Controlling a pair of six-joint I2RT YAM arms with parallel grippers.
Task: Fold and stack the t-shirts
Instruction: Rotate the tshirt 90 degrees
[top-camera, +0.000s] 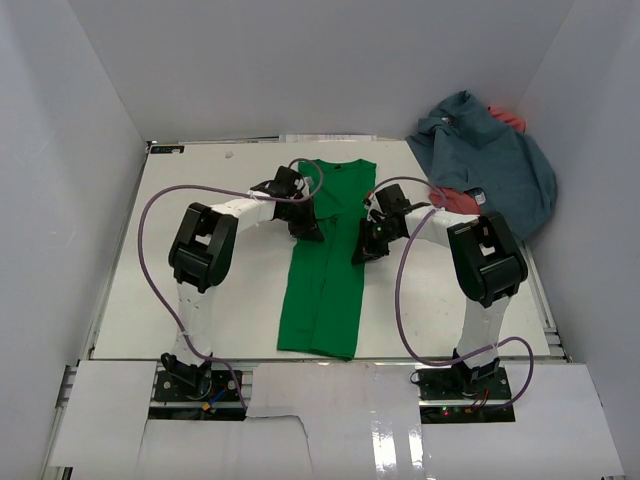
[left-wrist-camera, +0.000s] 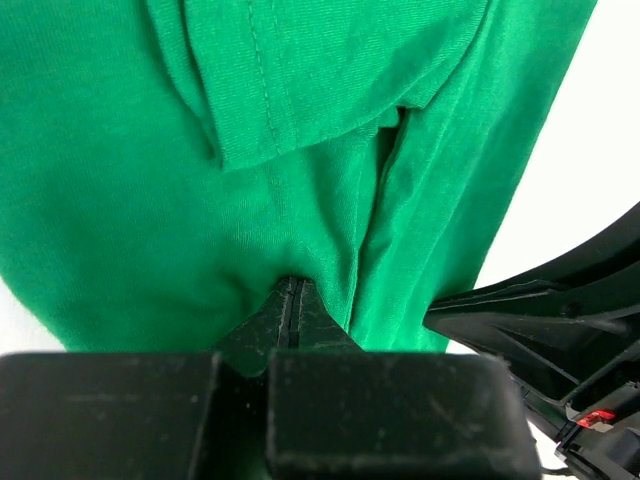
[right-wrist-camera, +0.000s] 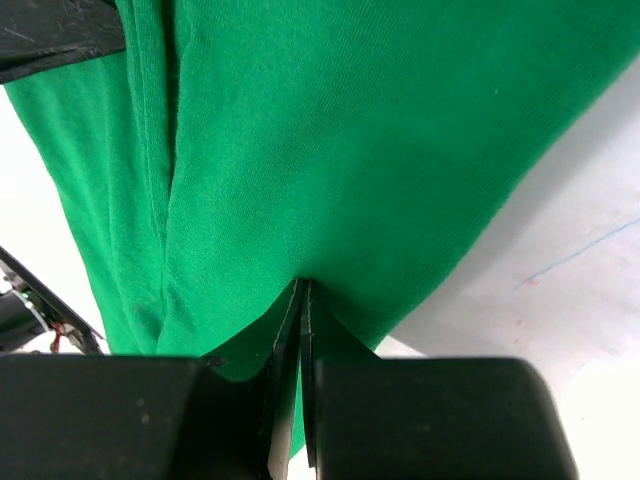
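Cloth of the green t-shirt (top-camera: 322, 290) is pinched tight by the left jaws and the right jaws, one each side, likely to fold it evenly.

The green shirt (top-camera: 322, 285) is plain bright green (uniform throughout); the grey shirt (top-camera: 495, 165) is slate blue-grey; the red shirt (top-camera: 509, 119), coral. The table (top-camera: 250, 300) is white; cables (top-camera: 398, 290) purple.

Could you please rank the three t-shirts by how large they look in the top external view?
Largest, too alike to rank: green t-shirt and blue-grey t-shirt.
Smallest: coral red t-shirt, mostly covered by the blue-grey one.
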